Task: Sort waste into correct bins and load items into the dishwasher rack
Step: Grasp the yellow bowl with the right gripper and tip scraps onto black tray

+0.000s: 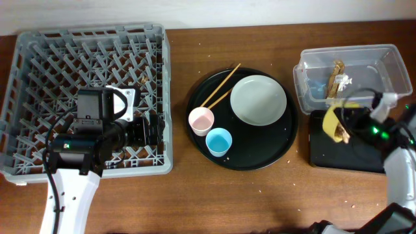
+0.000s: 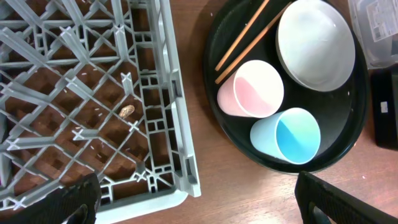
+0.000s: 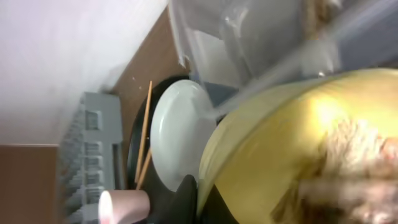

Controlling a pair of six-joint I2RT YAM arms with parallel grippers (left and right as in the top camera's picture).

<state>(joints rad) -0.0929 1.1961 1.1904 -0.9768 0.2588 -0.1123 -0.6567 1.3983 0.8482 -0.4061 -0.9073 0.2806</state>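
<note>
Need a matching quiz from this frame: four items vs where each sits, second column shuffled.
1 yellow container
2 chopsticks
3 blue cup
4 dishwasher rack

a far left of the table
b near edge of the tray, beside the pink cup
c above the black bin's left end
d far side of the tray, left of the bowl

Pairs: 1-c, 2-d, 3-b, 4-a

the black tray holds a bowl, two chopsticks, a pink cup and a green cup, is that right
Not quite. The second cup is blue, not green: the overhead view shows a blue cup beside the pink cup on the black tray, with the bowl and the chopsticks.
</note>
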